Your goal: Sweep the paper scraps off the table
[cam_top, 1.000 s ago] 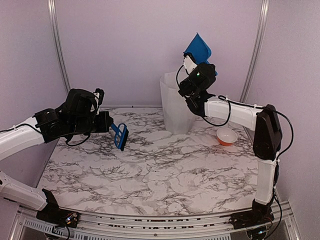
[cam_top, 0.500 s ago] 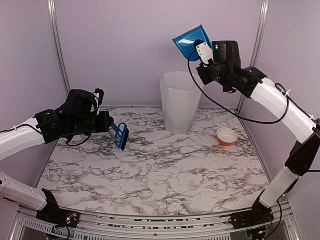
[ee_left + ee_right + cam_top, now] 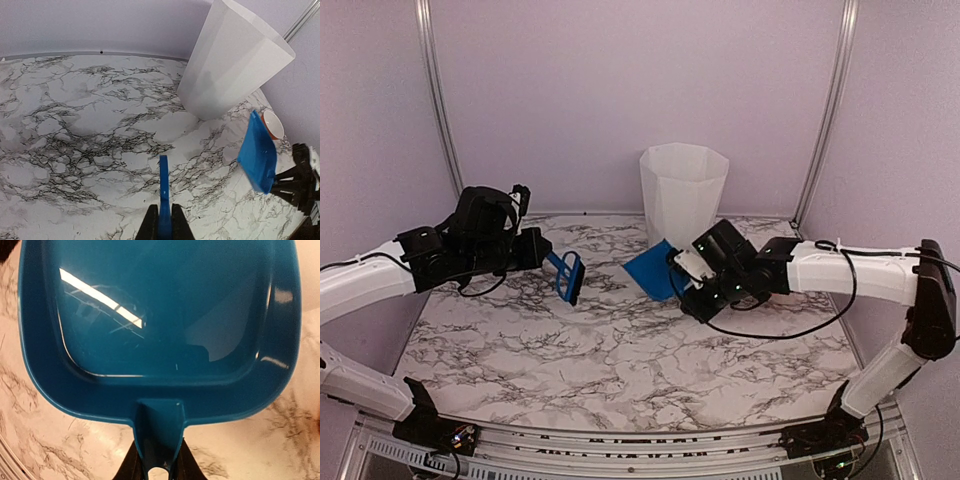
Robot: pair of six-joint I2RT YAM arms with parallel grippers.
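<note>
no paper scraps show on the tabletop; looks done. right claw grips the empty dustpan, left claw clenches the brush.

dustpan: glossy blue plastic, light glare on pan. desk: smooth, marble-patterned, faint sheen. bin: frosted white plastic, matt. brush: blue plastic.

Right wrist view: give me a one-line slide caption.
Right gripper holds the empty blue dustpan by its handle over the marble table.

Soft even light (dustpan glare, faint table shadows)
</note>
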